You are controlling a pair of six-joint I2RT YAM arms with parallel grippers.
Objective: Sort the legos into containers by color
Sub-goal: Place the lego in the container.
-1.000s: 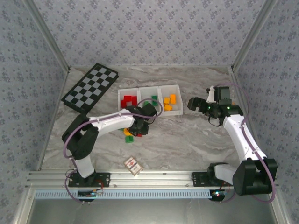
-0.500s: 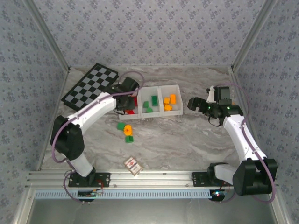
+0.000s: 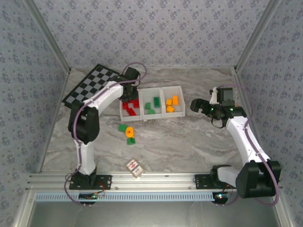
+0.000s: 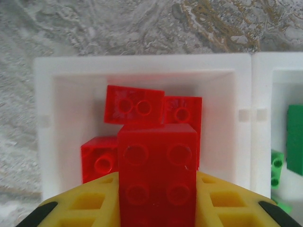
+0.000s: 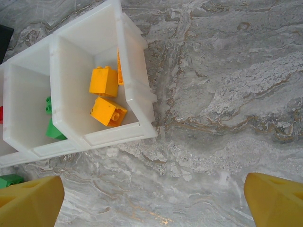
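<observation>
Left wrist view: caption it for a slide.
Left gripper holding a red brick over the white compartment stocked with red legos.

- Left arm [image 3: 102, 97]: white links, black joints, purple cable looped alongside.
- Right arm [image 3: 244, 138]: same white-and-black build, purple cable, black base block.
- Left fingers [image 4: 90, 204]: yellow plastic, recessed square pockets, black outer ends.
- Right fingers [image 5: 28, 198]: plain yellow wedges.

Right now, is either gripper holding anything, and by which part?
The left gripper clamps a red brick by its two side faces at its near end. The right gripper is open and holds nothing.
</observation>
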